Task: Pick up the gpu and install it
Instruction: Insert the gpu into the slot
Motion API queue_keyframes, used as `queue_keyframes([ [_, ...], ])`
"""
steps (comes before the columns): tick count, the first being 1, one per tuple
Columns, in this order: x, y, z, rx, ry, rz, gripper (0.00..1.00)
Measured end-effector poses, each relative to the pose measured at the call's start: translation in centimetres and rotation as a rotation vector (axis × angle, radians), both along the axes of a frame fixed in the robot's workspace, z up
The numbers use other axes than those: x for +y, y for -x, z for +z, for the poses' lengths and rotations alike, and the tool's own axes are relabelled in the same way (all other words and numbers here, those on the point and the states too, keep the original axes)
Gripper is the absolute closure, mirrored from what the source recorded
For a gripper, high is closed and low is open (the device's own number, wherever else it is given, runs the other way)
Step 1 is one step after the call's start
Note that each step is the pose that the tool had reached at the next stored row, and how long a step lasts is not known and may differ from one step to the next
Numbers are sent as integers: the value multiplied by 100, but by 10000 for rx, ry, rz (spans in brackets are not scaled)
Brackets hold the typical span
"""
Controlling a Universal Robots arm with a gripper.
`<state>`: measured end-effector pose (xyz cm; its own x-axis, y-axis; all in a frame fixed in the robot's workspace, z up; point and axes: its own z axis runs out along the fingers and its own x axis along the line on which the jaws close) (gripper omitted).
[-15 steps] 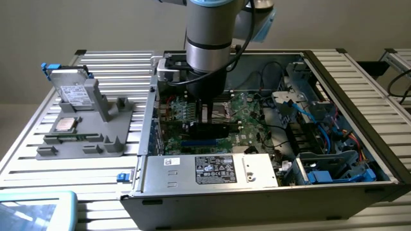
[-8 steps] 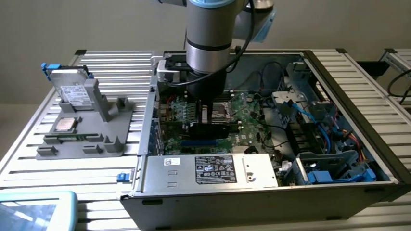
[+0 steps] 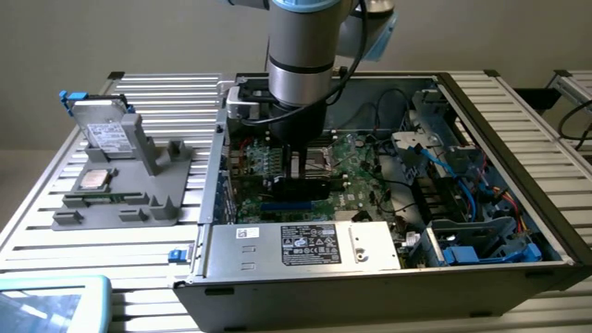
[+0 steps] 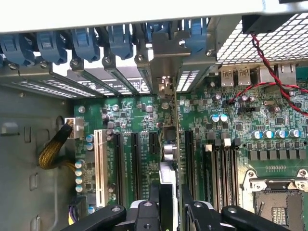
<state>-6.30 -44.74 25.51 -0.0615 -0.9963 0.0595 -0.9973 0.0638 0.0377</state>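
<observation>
The end effector [image 4: 169, 188] reaches down into the open case [image 3: 370, 284], its fingers [image 4: 154, 192] closed on the gpu [image 4: 167, 159]. The card stands on edge just above the motherboard [image 4: 240, 125], beside the black expansion slots [image 4: 136, 163]. I cannot tell whether its edge has entered a slot yet.

Its long axis runs along the slots, from the end effector toward the rear wall with the blue latches [image 4: 86, 41]. In the exterior view the gpu [image 3: 310, 189] lies across, bracket end toward the exterior view's left.

To seat it well, I judge the card should stay upright and parallel to its slot. The bracket end should meet the rear opening, and the push should go straight down and evenly, without rocking.
</observation>
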Motion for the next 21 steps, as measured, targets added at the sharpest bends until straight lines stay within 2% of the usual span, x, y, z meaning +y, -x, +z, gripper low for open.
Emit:
queue_keyframes([
  [14, -6, 7, -28, 0, -2, 3, 73],
  [21, -9, 8, -40, 1, -87, 2, 73],
])
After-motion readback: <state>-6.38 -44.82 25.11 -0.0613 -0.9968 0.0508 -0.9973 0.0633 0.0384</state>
